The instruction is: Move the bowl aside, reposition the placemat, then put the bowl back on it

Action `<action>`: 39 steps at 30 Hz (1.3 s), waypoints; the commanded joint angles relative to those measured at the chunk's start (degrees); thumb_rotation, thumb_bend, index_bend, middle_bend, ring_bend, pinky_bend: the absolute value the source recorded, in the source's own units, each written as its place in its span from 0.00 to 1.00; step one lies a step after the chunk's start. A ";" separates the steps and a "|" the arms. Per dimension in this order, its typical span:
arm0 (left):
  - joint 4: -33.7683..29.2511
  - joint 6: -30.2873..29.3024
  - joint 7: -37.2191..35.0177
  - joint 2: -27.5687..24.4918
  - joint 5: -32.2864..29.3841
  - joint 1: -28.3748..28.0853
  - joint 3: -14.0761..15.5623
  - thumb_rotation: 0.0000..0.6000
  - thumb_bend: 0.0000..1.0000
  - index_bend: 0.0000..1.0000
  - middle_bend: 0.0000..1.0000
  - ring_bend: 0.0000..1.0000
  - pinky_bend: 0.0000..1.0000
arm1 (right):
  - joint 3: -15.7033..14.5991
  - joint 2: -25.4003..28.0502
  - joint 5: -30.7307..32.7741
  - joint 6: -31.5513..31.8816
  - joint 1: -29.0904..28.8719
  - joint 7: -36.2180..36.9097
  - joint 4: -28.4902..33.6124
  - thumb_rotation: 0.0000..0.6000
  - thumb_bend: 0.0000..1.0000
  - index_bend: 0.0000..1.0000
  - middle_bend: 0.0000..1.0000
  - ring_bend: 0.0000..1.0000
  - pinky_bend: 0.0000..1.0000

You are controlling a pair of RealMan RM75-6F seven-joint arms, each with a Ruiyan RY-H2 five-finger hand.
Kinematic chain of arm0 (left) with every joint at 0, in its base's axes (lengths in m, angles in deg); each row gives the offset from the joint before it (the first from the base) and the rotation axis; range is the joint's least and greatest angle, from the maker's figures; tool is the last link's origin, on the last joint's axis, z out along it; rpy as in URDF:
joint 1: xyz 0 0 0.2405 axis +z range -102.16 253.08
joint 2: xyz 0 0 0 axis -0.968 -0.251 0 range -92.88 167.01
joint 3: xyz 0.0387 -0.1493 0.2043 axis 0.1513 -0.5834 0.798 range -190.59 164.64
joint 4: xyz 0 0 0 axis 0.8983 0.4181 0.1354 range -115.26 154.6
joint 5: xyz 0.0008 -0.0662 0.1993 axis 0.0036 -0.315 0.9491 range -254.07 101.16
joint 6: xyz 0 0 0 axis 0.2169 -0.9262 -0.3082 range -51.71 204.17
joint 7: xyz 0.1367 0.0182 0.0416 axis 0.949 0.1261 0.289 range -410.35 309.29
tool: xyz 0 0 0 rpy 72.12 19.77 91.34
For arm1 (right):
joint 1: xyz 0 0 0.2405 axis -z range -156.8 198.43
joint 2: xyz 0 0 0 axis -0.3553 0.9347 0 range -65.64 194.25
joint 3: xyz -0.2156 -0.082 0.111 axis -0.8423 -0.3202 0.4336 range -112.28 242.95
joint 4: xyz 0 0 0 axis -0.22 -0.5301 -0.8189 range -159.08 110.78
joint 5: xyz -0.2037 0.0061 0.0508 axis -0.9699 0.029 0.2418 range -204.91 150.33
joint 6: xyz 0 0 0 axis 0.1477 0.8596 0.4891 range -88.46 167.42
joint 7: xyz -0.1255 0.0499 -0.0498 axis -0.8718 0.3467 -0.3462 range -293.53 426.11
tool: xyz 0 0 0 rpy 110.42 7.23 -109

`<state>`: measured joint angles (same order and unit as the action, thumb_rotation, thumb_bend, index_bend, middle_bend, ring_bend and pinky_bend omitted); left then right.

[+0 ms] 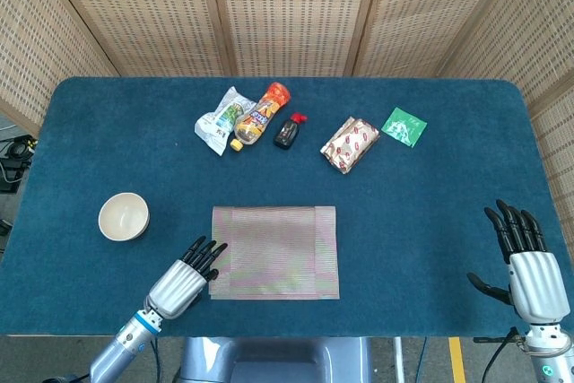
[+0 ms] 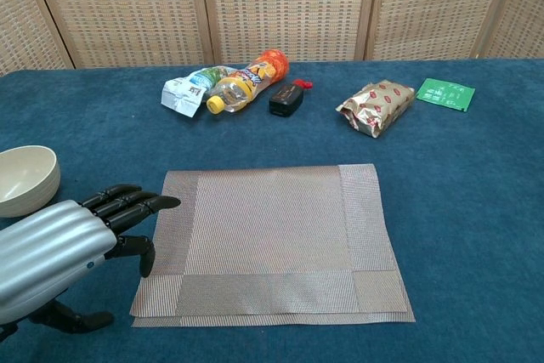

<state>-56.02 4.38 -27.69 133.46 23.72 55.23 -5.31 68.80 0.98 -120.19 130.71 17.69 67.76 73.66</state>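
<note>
Bowl: small cream ceramic bowl [image 1: 123,216] sits left of grey woven placemat [image 1: 274,251], apart.
Left hand [image 1: 184,280]: fingers spread, empty, fingertips at placemat's near-left edge.
Right hand [image 1: 522,257]: spread, empty, far right.

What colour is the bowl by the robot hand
Cream or off-white bowl; the head view shows it best.

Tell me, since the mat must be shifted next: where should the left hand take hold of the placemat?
Probably its left edge near the front corner. The placemat lies flat with nothing on it, and the left hand is already beside that edge, fingers pointing at it. Coming in low from the left lets them pinch the thin edge.
</note>
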 commanded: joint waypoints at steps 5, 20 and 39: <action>1.29 -0.09 -0.49 1.12 -0.02 0.03 -0.19 1.00 0.19 0.45 0.00 0.00 0.00 | -0.02 -0.09 -0.07 -0.02 -0.01 -0.21 0.01 1.00 0.02 0.00 0.00 0.00 0.00; 2.27 0.64 -0.37 3.61 -0.04 -0.51 -0.57 1.00 0.23 0.48 0.00 0.00 0.00 | -0.05 0.02 -0.18 0.08 0.06 -0.01 0.10 1.00 0.02 0.00 0.00 0.00 0.00; 2.36 1.49 0.57 4.56 -0.57 -0.93 -0.78 1.00 0.31 0.47 0.00 0.00 0.00 | -0.10 0.30 -0.31 0.17 0.13 0.58 0.15 1.00 0.02 0.00 0.00 0.00 0.00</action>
<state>-53.66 5.83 -27.13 138.00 23.17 54.32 -6.06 68.70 1.28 -120.50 130.88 17.82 68.35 73.81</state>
